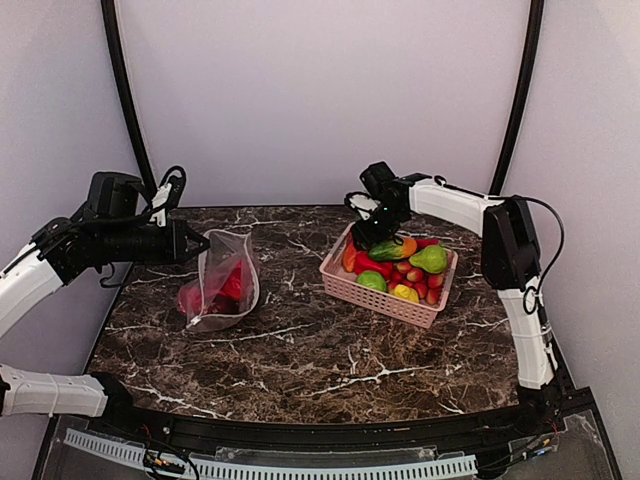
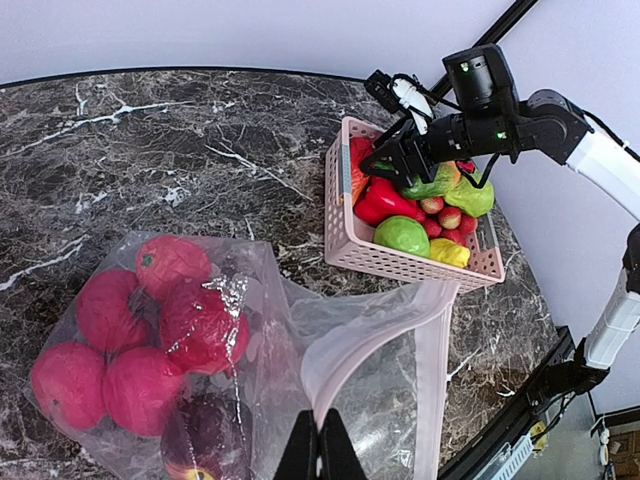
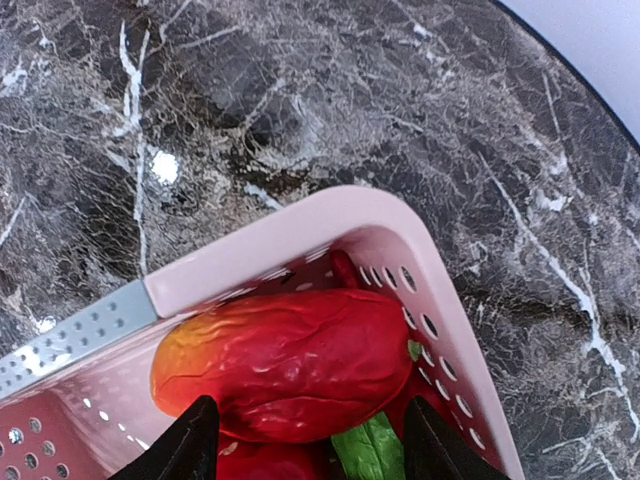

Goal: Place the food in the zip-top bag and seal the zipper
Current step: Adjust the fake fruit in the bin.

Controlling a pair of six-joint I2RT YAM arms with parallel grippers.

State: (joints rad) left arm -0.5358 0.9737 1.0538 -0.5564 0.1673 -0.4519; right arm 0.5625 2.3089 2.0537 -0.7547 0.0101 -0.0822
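Half cut off, the left fingers (image 2: 320, 452) pinch the zipper (image 2: 433, 370) of the zip-top bag (image 2: 270, 300), red food (image 2: 200, 325) inside, on the counter (image 2: 150, 150). Farther, only the right wrist view shows the right fingers (image 3: 190, 445) wide astride a red-orange fruit (image 3: 285, 365) in the basket (image 3: 300, 230); contact unclear

Open stretch of table (image 1: 300, 345) between gaping zip-top bag (image 1: 228, 278) and heaped basket (image 1: 385, 298)

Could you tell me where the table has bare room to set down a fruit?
Bare marble lies between the zip-top bag and the basket, and along the near edge before both. The basket itself is packed full.
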